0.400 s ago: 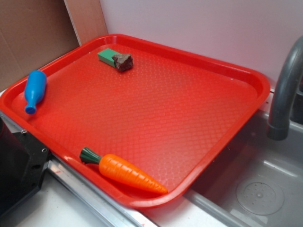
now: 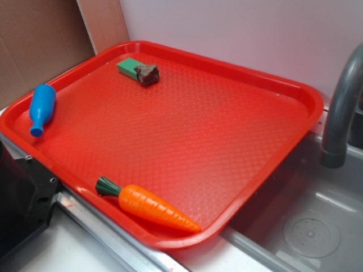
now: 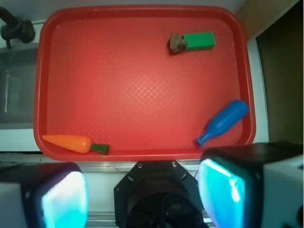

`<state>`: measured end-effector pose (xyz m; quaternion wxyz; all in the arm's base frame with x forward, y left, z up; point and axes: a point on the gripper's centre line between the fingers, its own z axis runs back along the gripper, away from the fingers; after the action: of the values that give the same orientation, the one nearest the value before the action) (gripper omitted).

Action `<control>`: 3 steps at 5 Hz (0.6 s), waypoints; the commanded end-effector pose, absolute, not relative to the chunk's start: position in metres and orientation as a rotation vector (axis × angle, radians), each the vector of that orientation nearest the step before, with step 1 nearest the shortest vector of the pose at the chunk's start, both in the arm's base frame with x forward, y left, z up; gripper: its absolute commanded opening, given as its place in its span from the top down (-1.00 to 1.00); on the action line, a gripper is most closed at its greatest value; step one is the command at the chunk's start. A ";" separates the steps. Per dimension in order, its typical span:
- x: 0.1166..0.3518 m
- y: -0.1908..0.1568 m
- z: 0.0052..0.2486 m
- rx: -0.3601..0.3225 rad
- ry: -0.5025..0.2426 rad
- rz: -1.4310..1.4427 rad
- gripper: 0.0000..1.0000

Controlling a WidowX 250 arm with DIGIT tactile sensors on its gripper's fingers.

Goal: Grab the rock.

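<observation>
Red tray [image 2: 295, 96]: glossy plastic, fine diamond texture. Rock [image 2: 147, 73]: rough, matt, dark brown-grey. Green block [image 2: 129, 67]: smooth, matt. Blue bottle [image 2: 42, 107] and orange carrot [image 2: 156, 208]: smooth shiny plastic. Sink [image 2: 317, 226]: dull grey, looks like plastic. Faucet [image 2: 340, 107]: matt grey.

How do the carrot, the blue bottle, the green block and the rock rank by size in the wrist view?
1. carrot and blue bottle, too alike to separate
2. green block
3. rock
</observation>
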<state>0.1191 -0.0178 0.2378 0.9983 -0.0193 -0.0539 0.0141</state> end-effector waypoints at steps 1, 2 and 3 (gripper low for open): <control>0.184 0.019 0.191 -0.117 -0.140 0.299 -1.00; 0.211 0.030 0.175 -0.197 -0.245 0.544 -1.00; 0.236 0.030 0.159 -0.192 -0.302 0.791 -1.00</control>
<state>0.2348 0.0240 0.1510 0.9114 -0.0893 -0.1297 0.3803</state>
